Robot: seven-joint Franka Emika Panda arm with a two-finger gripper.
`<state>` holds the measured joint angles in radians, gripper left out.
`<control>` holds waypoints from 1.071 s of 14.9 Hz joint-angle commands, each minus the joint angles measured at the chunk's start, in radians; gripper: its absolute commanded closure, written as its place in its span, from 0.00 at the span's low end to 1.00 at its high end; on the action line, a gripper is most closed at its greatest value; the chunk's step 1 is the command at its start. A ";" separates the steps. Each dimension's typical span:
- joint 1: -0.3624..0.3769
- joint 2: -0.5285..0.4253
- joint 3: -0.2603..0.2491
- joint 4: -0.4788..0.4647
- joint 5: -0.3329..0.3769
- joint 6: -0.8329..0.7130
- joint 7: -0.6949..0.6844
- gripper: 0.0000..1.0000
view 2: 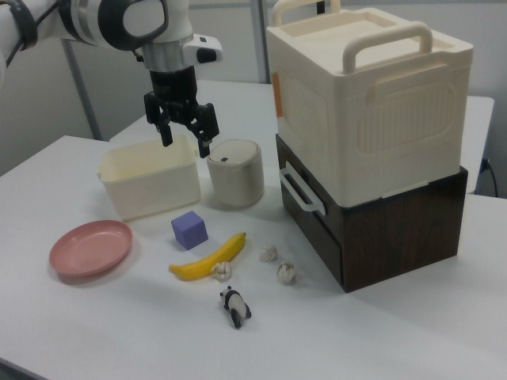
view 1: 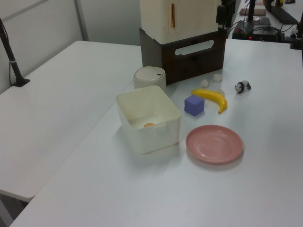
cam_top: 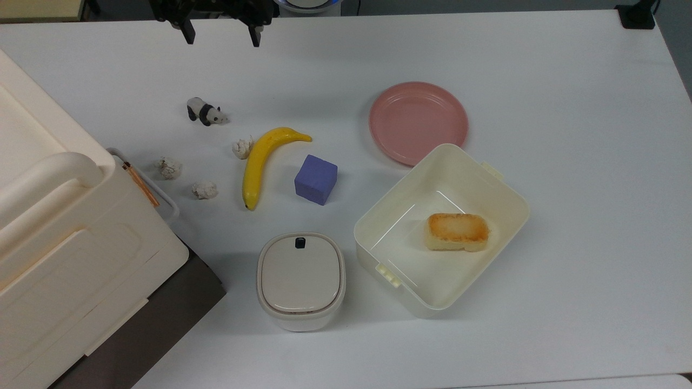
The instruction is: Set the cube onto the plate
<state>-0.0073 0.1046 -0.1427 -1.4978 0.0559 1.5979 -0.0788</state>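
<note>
Nothing done yet. Cube (cam_top: 316, 179) sat on the table (cam_top: 567, 135), at 8 o'clock from the empty plate (cam_top: 418, 122) in the top view. Gripper (cam_top: 221, 33) hung high, jaws spread, holding nothing; grasp, carry and placement all remained.

The tool (cam_top: 220, 33) hangs high with its two fingers spread, open air beneath it. Below it the cube (cam_top: 316, 179) stands free on the surface (cam_top: 567, 108), its top uncovered; a banana (cam_top: 263, 159) lies just beside one face, and a cream container (cam_top: 503, 189) stands near the opposite side, close to the plate (cam_top: 418, 122). The plate's middle is bare.
</note>
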 commanded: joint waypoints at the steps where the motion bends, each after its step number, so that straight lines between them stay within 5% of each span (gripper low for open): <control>1: 0.038 -0.013 -0.002 -0.019 0.004 -0.006 -0.002 0.00; 16: 0.038 -0.031 -0.005 -0.010 0.004 -0.012 0.016 0.00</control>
<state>0.0181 0.0875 -0.1432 -1.4972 0.0559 1.5979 -0.0758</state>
